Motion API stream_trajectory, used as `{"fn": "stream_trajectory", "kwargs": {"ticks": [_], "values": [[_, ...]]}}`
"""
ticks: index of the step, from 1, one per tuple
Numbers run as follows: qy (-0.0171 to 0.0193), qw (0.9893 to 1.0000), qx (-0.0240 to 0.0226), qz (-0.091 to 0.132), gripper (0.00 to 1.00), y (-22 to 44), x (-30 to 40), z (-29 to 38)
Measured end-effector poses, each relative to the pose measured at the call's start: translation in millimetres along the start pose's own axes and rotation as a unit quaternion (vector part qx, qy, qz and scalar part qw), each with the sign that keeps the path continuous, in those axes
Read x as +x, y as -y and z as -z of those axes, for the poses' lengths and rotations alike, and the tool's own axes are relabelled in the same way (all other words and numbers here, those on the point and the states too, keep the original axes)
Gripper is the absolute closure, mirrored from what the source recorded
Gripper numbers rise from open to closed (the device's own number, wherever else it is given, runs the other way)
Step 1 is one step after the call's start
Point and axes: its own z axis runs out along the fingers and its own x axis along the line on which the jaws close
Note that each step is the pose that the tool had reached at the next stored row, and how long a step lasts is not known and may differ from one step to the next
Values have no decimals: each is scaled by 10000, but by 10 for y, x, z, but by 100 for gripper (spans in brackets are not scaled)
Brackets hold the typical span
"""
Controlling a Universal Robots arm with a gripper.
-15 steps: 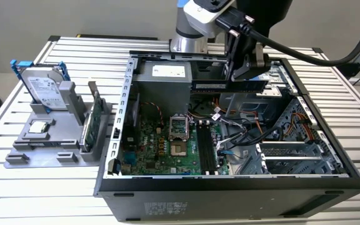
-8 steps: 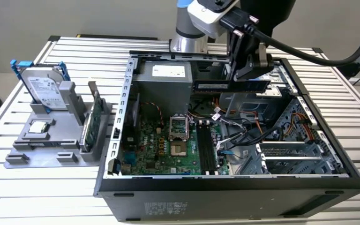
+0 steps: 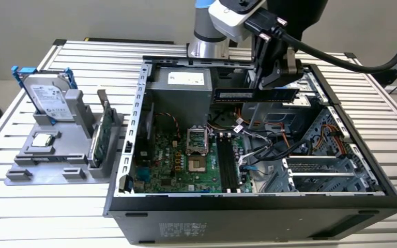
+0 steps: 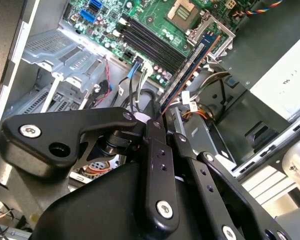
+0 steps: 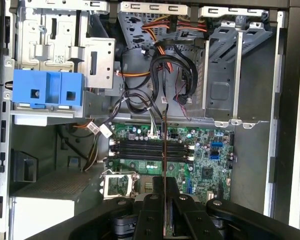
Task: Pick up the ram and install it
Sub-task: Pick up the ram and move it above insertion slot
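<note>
gripper | fingers clamped on middle of ram | ram level, upper centre of exterior view, in air above open case | over motherboard, not in slots

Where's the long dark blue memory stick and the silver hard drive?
long dark blue memory stick (image 3: pixel 240 94): exterior view, in the gripper, long edge down.
silver hard drive (image 3: pixel 47 98): exterior view, upright in the grey holder.
</note>
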Motion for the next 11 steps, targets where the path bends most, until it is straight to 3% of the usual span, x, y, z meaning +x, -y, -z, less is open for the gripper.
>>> {"fn": "stream_trajectory", "kwargs": {"ticks": [11], "values": [[0,10000,0,0,100,-8,0,0]]}}
